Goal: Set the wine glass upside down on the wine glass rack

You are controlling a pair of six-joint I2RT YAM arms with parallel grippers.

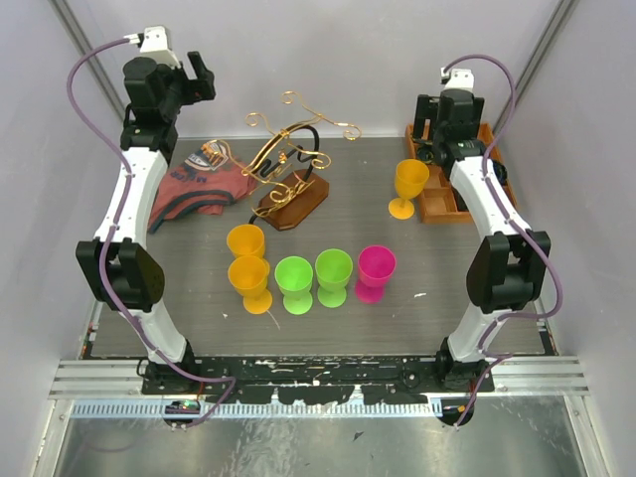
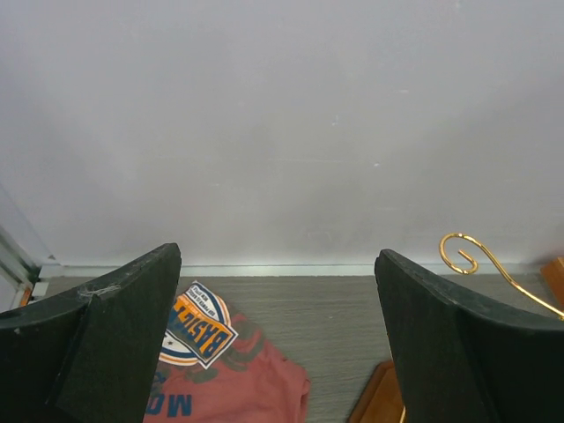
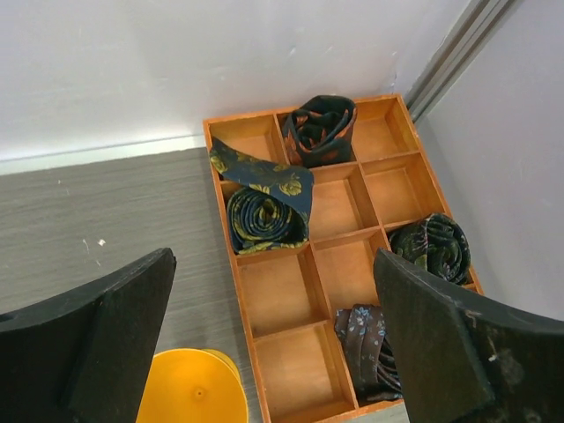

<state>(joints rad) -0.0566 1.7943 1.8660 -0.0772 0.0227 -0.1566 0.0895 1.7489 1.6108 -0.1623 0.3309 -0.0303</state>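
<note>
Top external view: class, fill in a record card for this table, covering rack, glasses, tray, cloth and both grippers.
Rack: wine glass rack, far centre, no glass on it
Glasses: five wine glasses grouped in front of the rack; one yellow glass beside the tray
Tray: orange tray, far right, holding rolled ties
Cloth: red shirt, far left
Grippers: left gripper and right gripper raised, open, empty

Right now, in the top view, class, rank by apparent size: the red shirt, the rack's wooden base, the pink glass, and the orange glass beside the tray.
1. The red shirt, clearly largest.
2. The wooden base.
3. The pink glass and the orange glass look alike, so I leave them unranked.
</note>
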